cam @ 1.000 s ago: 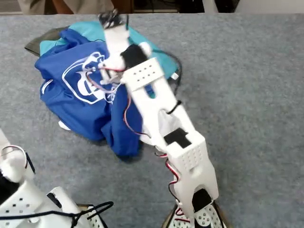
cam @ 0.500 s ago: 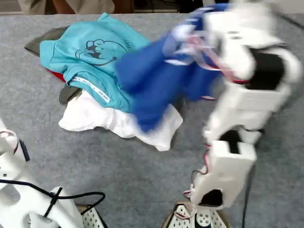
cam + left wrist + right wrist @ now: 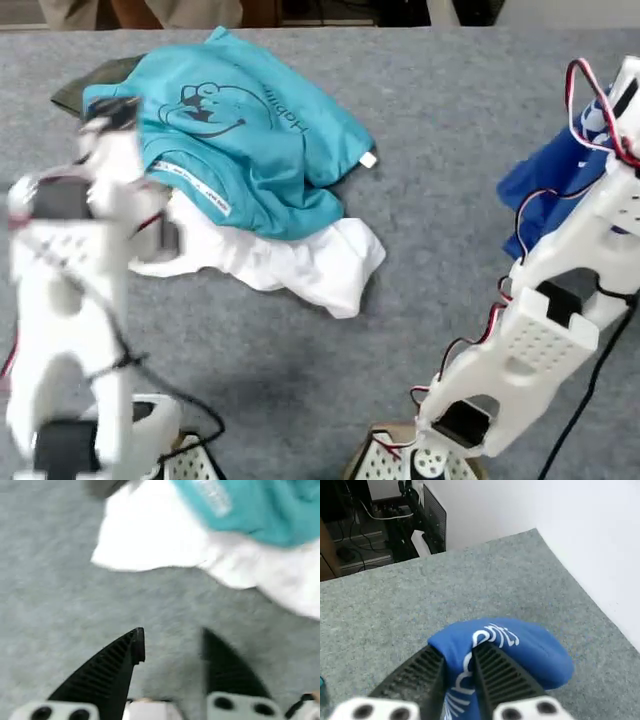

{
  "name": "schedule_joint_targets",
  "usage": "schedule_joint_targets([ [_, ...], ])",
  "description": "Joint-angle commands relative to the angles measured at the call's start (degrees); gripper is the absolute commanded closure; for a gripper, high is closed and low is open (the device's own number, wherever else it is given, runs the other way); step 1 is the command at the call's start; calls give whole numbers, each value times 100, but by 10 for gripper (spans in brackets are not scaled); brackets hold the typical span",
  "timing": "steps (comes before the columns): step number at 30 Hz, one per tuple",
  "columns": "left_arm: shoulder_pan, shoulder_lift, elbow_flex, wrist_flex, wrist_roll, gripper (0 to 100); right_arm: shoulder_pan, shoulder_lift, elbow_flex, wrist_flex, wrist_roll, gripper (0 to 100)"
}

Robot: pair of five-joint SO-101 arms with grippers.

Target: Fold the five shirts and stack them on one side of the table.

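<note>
A teal shirt point(image 3: 250, 130) lies on top of the pile at the back left. A white shirt point(image 3: 290, 255) spreads out under it, and a dark olive shirt point(image 3: 90, 85) pokes out behind. My right gripper point(image 3: 605, 120) is raised at the far right edge, shut on a bunched blue shirt point(image 3: 555, 185) that hangs from it. In the right wrist view the blue shirt point(image 3: 520, 650) is pinched in the right gripper point(image 3: 457, 665). My left gripper point(image 3: 112, 112) hovers over the pile's left side. It stands open point(image 3: 172, 647) above grey table, near the white shirt point(image 3: 150, 545) and the teal shirt point(image 3: 260, 510).
The grey carpet-like table top point(image 3: 450, 100) is bare between the pile and the right arm. Both arm bases point(image 3: 420, 460) stand at the front edge. Dark shelving with cables point(image 3: 395, 515) sits past the table's far edge in the right wrist view.
My right arm swung the blue shirt off the pile over to the right side. My left arm moved from the front left corner to above the pile's left part.
</note>
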Motion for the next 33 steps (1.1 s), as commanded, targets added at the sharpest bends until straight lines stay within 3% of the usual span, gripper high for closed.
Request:
schedule_joint_targets([
  [1,413,1719,-1301,-62,826,594,92,13,-207,88,26,996],
  [10,132,6000,-5116,-387,2171,574,92,321,-207,88,26,996],
  [14,-299,7618,-6505,-668,2576,647,92,347,-207,88,26,996],
  [16,-580,8286,-7191,-633,2338,769,92,347,-207,88,26,996],
  [18,-853,8787,-7833,-598,1662,954,92,347,-207,88,26,996],
  [19,-949,9015,-8167,-519,1301,998,92,347,-207,88,26,996],
  [21,-1248,9191,-8976,-141,853,943,92,347,-207,88,26,996],
  [24,-2031,9174,-9943,62,571,978,92,347,-207,88,26,996],
  [33,-4738,7697,-9670,70,-774,981,-13,356,-207,88,26,996],
])
